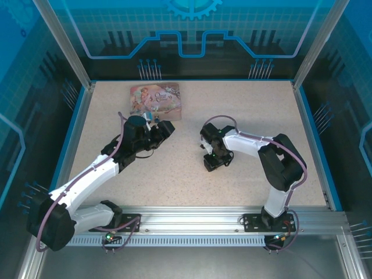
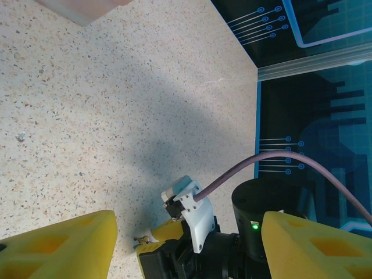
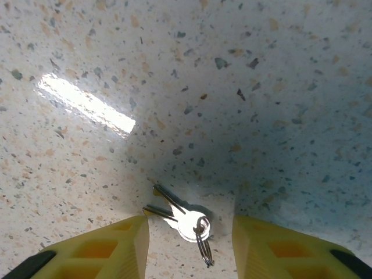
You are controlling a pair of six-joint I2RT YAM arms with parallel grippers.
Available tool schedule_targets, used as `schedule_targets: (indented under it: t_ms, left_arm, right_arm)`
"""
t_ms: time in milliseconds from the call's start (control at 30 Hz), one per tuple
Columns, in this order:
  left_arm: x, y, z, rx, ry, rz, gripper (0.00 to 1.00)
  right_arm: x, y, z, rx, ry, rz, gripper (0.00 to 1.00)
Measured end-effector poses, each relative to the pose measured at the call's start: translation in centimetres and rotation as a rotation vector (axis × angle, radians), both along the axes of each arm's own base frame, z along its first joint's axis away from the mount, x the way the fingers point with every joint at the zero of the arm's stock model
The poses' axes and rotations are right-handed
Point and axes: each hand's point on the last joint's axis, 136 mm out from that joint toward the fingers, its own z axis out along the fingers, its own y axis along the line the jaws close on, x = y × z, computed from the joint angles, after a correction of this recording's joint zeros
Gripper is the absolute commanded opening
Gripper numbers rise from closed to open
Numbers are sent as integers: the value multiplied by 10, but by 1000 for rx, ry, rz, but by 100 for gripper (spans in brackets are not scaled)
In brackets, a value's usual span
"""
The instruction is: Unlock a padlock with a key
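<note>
Two small silver keys on one ring point(image 3: 185, 220) lie flat on the speckled table. My right gripper point(image 3: 190, 232) stands open right over them, one yellow finger on each side, and the left finger's edge is close to a key tip. From above, the right gripper point(image 1: 210, 164) points down at the middle of the table. My left gripper point(image 1: 164, 129) is open and holds nothing. It hangs beside the pink tin and faces the right arm. Its wrist view shows the right arm's yellow fingers point(image 2: 164, 231) low on the table. The padlock is hidden.
A pink illustrated tin box point(image 1: 156, 100) lies at the back left of the table, just behind the left gripper. Its edge point(image 2: 81, 9) appears at the top of the left wrist view. Blue walls surround the table point(image 1: 261, 110).
</note>
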Motion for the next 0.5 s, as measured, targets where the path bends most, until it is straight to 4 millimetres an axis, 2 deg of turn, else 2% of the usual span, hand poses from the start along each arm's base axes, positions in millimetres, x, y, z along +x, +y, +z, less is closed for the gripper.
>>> schedule_targets:
  t_ms: [133,500]
  left_arm:
    - [0,0,0,0,0,0,68]
    - [1,2,0,2,-1,4,69]
  right_arm:
    - [0,-1,-3,-15,8,1,35]
    - [2,-2,-2,-25,0,-9,9]
